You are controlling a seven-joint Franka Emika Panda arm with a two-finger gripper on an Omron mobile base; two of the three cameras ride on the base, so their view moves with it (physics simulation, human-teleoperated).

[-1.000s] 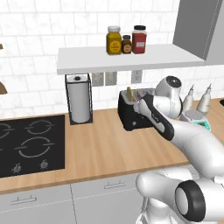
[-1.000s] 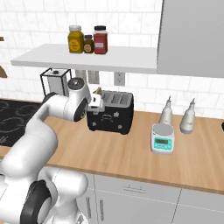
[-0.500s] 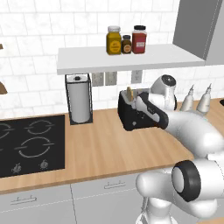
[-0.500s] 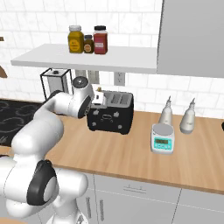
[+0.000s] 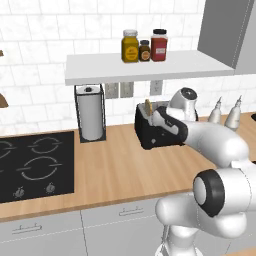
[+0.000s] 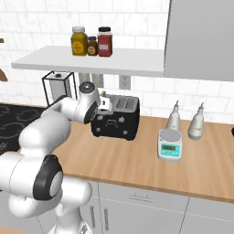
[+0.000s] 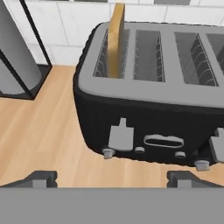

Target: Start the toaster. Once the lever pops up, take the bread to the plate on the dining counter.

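Note:
The black toaster [image 7: 153, 118] stands on the wood counter against the tiled wall, also seen at toaster [image 5: 152, 135] and toaster [image 6: 116, 121]. The bread [image 7: 116, 41] stands upright in its leftmost slot, sticking well out; it shows as bread [image 5: 148, 106] too. A grey lever [image 7: 121, 136] sits on the front face below that slot. My gripper [image 7: 111, 177] is open, just in front of the toaster's face and a little above counter level, holding nothing. In the base views the gripper [image 5: 161, 120] is at the toaster's front top edge. The plate and the dining counter are out of view.
A paper towel holder [image 5: 91, 119] stands left of the toaster, and the black stove [image 5: 30, 167] lies further left. A small kitchen scale [image 6: 170, 144] and two bottles [image 6: 173, 119] stand to the right. A shelf with jars [image 5: 145, 46] hangs above.
The hand has stayed at the toaster's front while the elbow rose. The jaws stayed open. The bread and toaster have not moved.

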